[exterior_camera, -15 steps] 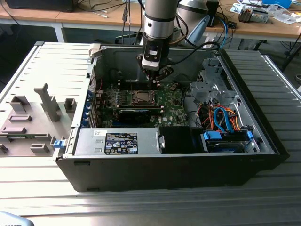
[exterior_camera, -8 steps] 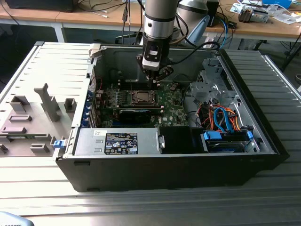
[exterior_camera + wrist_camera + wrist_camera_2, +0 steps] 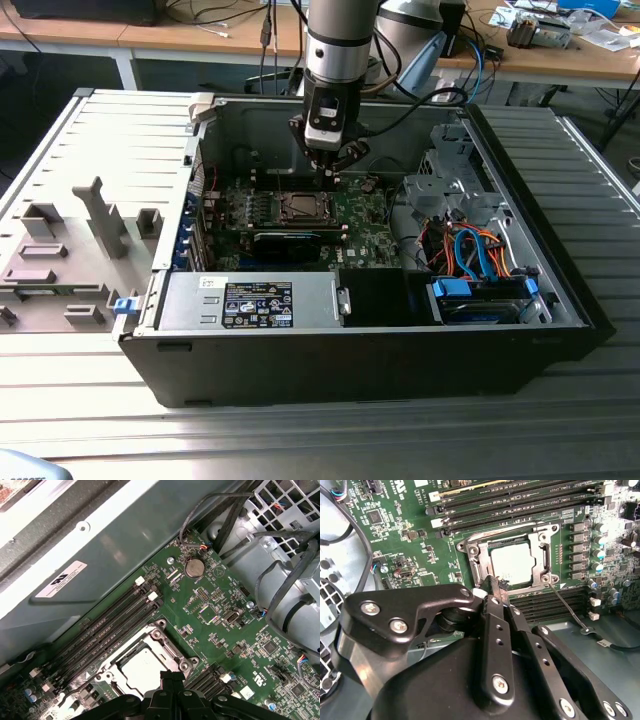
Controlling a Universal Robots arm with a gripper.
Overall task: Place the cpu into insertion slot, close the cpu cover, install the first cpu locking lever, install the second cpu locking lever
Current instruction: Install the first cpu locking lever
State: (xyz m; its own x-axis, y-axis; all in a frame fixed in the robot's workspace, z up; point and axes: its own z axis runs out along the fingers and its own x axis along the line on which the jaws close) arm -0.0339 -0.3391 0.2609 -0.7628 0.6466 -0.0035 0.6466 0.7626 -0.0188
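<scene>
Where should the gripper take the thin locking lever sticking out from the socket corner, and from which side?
Probably the hooked free end of the locking lever, from above: the bare wire stands clear of the cpu cover there, while its other end sits tight against the cover's corner.

One open computer case (image 3: 565, 300) holds one green motherboard (image 3: 410, 510), one silver power supply (image 3: 250, 300) and one coin battery (image 3: 194, 568). The board carries one chip (image 3: 512, 562), one metal cover frame (image 3: 542, 555) and four long black memory slots (image 3: 520, 500) along one side of it. One robot arm (image 3: 340, 40) carries one gripper (image 3: 333, 177).
</scene>
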